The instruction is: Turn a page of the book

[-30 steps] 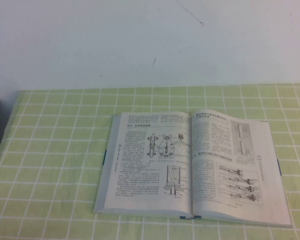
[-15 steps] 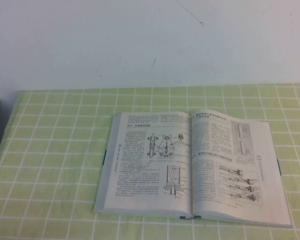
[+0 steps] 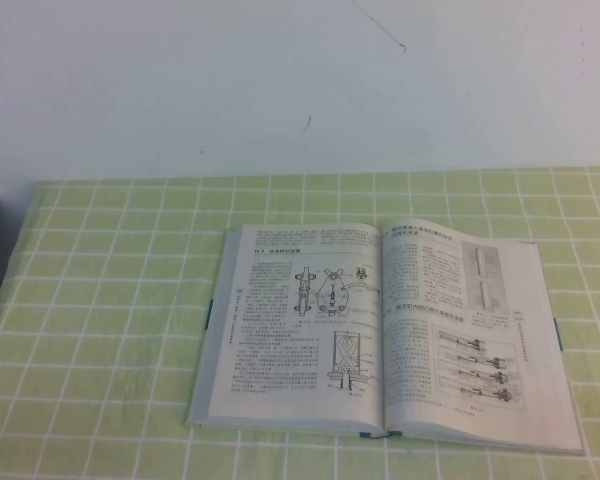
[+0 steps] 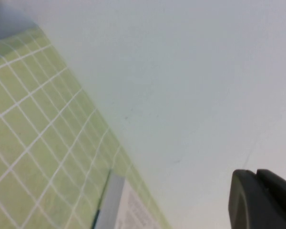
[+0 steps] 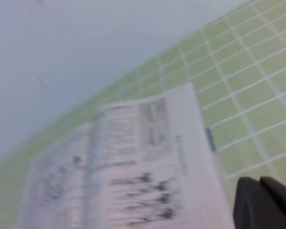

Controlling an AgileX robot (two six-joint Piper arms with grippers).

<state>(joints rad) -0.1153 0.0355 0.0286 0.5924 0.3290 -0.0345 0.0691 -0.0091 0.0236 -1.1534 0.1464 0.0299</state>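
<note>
— Green-checked cloth covers the counter (image 3: 110, 300) under a pale blank wall; where does the book (image 3: 380, 330) lie?

— It lies open and flat on that cloth, spine running away from the robot. The leaf left of the spine carries two big section drawings. The page (image 3: 475, 330) to be turned lies right of the spine, flat, with a tall grey photo near its far edge and rows of tool diagrams nearer the robot.

— And the arms?

— Neither shows in the high view. The left pincer (image 4: 262, 200) appears only as a dark corner in its own wrist view, aimed past the book's far left corner at the wall. The right pincer (image 5: 264, 202) is likewise a dark corner, looking over the book's right side. Whether either is released or clenched, one cannot tell.

— So nothing has begun?

— By the look of it, no: the page lies untouched. The right arm seems the natural one, being on the page's side of the spine.

— How should it go about it?

— Probably by coming down at the page's outer edge, away from the spine, and catching only the top leaf. The paper looks thin, so a light touch and a wide arc over the spine would spare it a crease. Pressing hard risks dragging the whole book across the cloth.
</note>
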